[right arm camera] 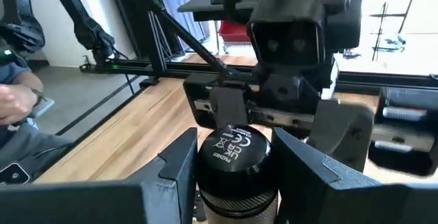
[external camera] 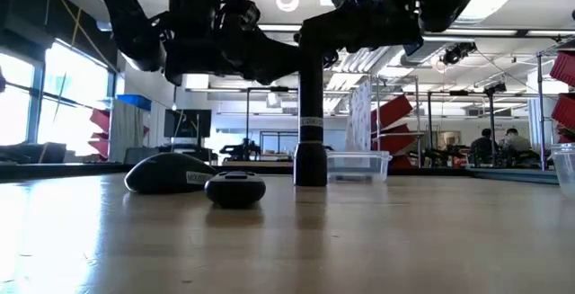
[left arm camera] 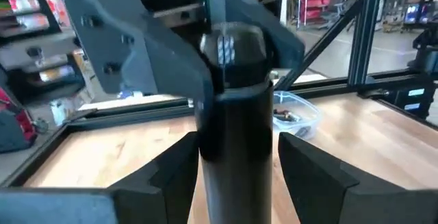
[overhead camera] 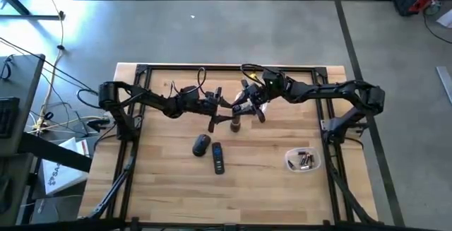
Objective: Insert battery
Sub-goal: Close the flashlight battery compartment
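A black flashlight (external camera: pixel 310 132) stands upright on the wooden table (overhead camera: pixel 162 188), its wider end (external camera: pixel 310 164) down. My left gripper (overhead camera: pixel 223 111) is shut on the flashlight's body. My right gripper (overhead camera: pixel 245 107) is shut on the round cap (right arm camera: pixel 236 152) at its top. Several batteries (overhead camera: pixel 304 161) lie in a clear container (overhead camera: pixel 302 160) near the table's right side. My left gripper pinches the flashlight's body (left arm camera: pixel 233 155) between its two fingers, below the cap, coming level from the table's left side. The flashlight stands upright with its wide end on the table. My right gripper has the top cap (right arm camera: pixel 239 183) between its two fingers (right arm camera: pixel 181 169), coming slanting down from the table's right and far side. The cap's printed top face shows above the fingers.
A dark computer mouse (overhead camera: pixel 201 145) and a black remote (overhead camera: pixel 218 157) lie side by side just near of the flashlight. In the low view the mouse (external camera: pixel 166 173) and remote (external camera: pixel 235 189) sit left of the flashlight. A person's hand shows beyond the table's edge (right arm camera: pixel 17 101).
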Robot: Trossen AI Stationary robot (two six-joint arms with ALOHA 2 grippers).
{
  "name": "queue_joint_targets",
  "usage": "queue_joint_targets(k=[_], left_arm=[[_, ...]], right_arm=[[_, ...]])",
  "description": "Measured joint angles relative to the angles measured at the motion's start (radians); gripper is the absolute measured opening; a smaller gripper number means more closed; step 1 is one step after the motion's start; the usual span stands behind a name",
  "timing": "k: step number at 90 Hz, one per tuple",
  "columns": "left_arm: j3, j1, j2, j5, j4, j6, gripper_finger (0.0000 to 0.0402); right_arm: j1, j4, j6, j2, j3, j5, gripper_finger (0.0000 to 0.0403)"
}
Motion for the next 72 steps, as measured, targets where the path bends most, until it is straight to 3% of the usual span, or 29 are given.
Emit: queue_joint_targets(k=[24, 52, 72], left_arm=[[0.007, -0.008, 0.153, 0.047, 0.222, -0.074, 0.0177], [0.136, -0.033, 0.306, 0.137, 0.217, -0.093, 0.0177], [0.205, -0.033, 0.328, 0.261, 0.194, -0.104, 0.0152]], right_arm=[[0.0, -0.007, -0.007, 0.0, 0.0, -0.064, 0.013], [0.001, -0.045, -0.012, -0.001, 0.0, -0.134, 0.013], [0.002, -0.089, -0.074, -0.002, 0.001, -0.213, 0.013]])
